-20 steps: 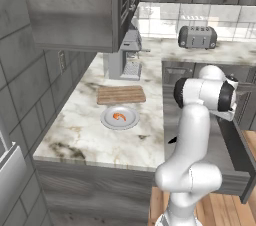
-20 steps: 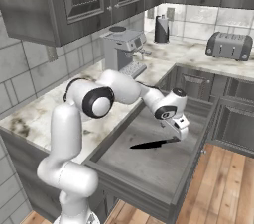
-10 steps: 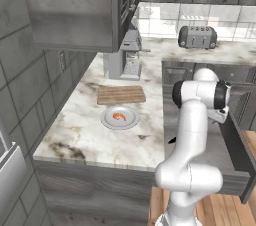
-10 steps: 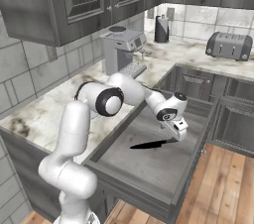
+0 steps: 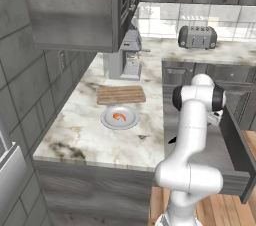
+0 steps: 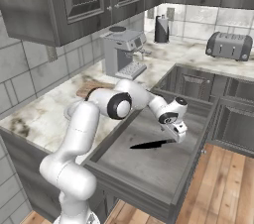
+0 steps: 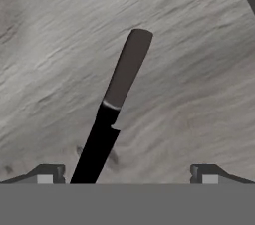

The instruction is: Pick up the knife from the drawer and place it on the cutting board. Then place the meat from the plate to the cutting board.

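Observation:
The knife (image 6: 150,144) lies flat on the floor of the open drawer (image 6: 130,166), black blade and dark handle. My gripper (image 6: 177,136) hangs open just above its handle end. In the hand view the knife (image 7: 117,98) runs up between my open fingertips (image 7: 48,174), its blade nearer the left one, and nothing is gripped. On the counter the brown cutting board (image 5: 121,95) lies bare. Just in front of it stands the round plate (image 5: 107,120) with the orange-red meat (image 5: 119,116) on it. The arm hides most of the knife in the left base view.
A coffee machine (image 6: 122,52) stands behind the board. A toaster (image 6: 228,45) and a dark canister (image 6: 161,29) sit on the back counter. Upper cabinets (image 5: 80,10) hang over the counter. The drawer's dark front panel (image 5: 235,145) juts into the wooden-floored aisle.
The gripper has come down a little closer to the knife, still open. The arm's elbow has shifted slightly. The knife, board, plate and meat have not moved.

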